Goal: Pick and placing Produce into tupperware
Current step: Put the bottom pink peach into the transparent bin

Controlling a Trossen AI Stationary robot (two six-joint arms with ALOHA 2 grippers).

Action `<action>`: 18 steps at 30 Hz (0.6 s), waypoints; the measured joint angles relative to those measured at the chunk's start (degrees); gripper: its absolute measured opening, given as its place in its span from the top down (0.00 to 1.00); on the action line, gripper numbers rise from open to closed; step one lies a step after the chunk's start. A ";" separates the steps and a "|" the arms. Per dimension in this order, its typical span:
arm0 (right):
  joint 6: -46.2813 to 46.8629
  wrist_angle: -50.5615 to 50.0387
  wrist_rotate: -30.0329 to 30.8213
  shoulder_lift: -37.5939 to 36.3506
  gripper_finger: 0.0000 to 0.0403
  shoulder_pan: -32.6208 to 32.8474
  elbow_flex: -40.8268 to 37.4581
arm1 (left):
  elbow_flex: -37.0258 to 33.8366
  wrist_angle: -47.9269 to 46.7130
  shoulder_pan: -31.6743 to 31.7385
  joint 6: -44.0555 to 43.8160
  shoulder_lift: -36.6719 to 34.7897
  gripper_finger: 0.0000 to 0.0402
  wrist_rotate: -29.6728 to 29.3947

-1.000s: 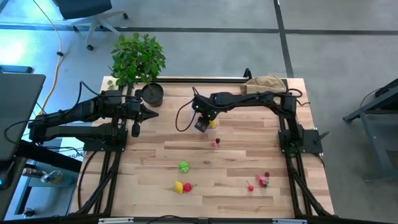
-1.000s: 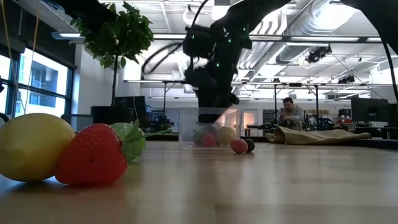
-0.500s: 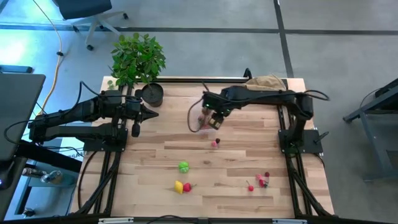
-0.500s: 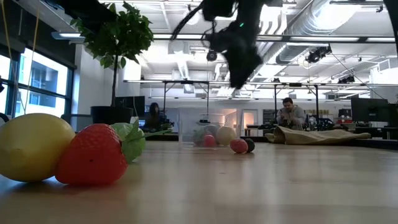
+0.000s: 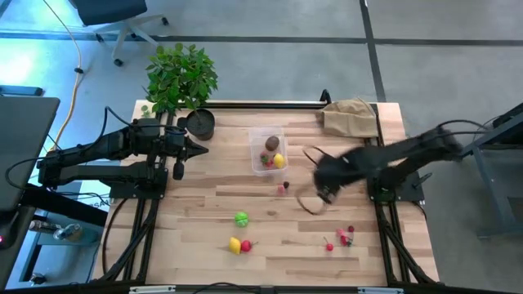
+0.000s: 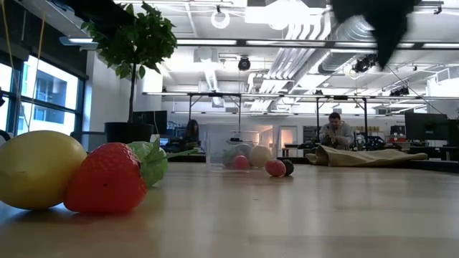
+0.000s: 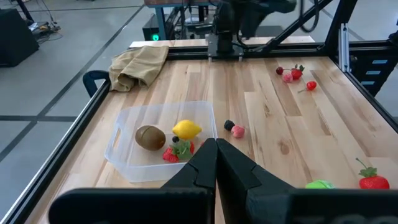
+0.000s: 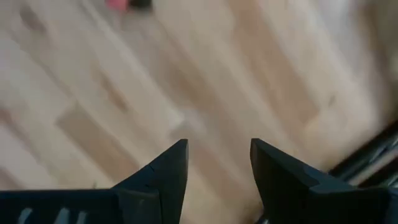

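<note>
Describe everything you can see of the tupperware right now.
The tupperware is a clear plastic rectangular tub with rounded corners and no lid, sitting upright on the wooden table near its far edge. Inside lie a brown kiwi, a yellow lemon and a strawberry. Neither gripper touches it.

A leafy potted plant (image 5: 181, 77) and a crumpled tan cloth sit at the table's (image 5: 204, 204) far edge.

A kiwi (image 5: 271, 144) and lemon (image 5: 279, 161) are held in the tupperware (image 5: 258, 135); a tan cloth (image 5: 350, 117) is set to its right.
</note>
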 joint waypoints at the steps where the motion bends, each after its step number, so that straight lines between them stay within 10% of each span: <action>1: 4.41 0.14 -1.28 -2.34 0.59 2.30 -2.77 | -0.02 0.00 -0.02 0.00 0.00 1.00 0.00; 7: 29.26 8.72 -7.21 -13.45 0.59 16.42 -15.87 | 0.00 0.00 -0.01 0.01 0.00 1.00 -0.01; 18: 43.08 25.83 -8.53 -14.41 0.59 28.57 -27.77 | -0.02 0.00 -0.02 0.00 0.00 1.00 0.00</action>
